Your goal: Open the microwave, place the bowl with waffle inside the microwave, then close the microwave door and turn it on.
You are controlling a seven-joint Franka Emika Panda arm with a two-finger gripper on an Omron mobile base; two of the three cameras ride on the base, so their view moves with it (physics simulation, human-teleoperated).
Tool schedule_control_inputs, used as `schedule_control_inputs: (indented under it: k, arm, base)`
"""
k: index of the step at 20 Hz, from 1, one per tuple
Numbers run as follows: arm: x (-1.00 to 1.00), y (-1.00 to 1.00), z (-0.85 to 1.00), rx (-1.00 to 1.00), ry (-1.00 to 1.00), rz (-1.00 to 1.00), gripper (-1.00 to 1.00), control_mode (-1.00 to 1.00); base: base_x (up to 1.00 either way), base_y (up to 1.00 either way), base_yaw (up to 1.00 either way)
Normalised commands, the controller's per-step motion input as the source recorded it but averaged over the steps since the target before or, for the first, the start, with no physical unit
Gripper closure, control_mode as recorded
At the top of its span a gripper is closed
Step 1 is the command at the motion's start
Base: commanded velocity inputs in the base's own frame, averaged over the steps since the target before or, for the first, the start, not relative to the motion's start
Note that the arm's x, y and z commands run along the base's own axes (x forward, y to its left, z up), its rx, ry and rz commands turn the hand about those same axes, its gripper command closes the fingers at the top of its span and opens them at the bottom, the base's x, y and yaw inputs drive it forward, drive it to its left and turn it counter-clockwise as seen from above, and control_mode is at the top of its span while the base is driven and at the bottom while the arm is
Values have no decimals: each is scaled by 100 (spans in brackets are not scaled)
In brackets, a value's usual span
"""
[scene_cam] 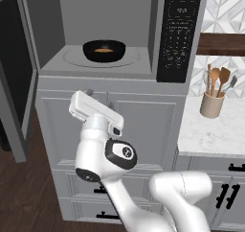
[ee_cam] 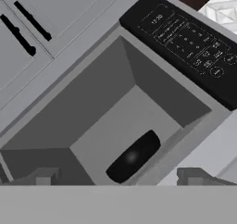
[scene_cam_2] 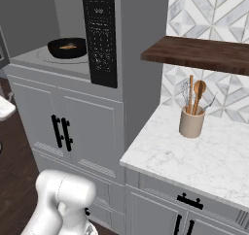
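Observation:
The microwave [scene_cam: 100,65] stands open, its grey cavity showing, with the black keypad panel [scene_cam: 177,34] to the right. On the turntable sits the black bowl [scene_cam: 91,51] holding the golden waffle [scene_cam: 104,50]; from the right, the bowl [scene_cam_2: 57,49] and waffle [scene_cam_2: 68,46] show beside the keypad. The microwave door [scene_cam: 16,77] is swung wide to the left. My gripper [scene_cam: 100,98] hangs below the cavity, in front of the cabinet doors, clear of the bowl. In the hand view the gripper [ee_cam: 119,177] is open and empty, looking up at the bowl [ee_cam: 133,156].
A beige crock [scene_cam: 212,104] of wooden utensils stands on the marble counter [scene_cam: 210,130] to the right, under a dark wooden shelf [scene_cam_2: 204,54]. Grey panelled cabinets [scene_cam_2: 78,122] with black handles sit below the microwave. The open door juts out on the left.

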Motion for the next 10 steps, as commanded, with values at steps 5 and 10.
schedule_control_inputs:
  k: [5, 10]
  arm:
    - [-1, -1, -57, -9, 8, -17, -100, -100]
    - [0, 17, -48, -12, 17, -21, -100, -100]
  base:
    - [0, 0, 0]
    - [0, 0, 0]
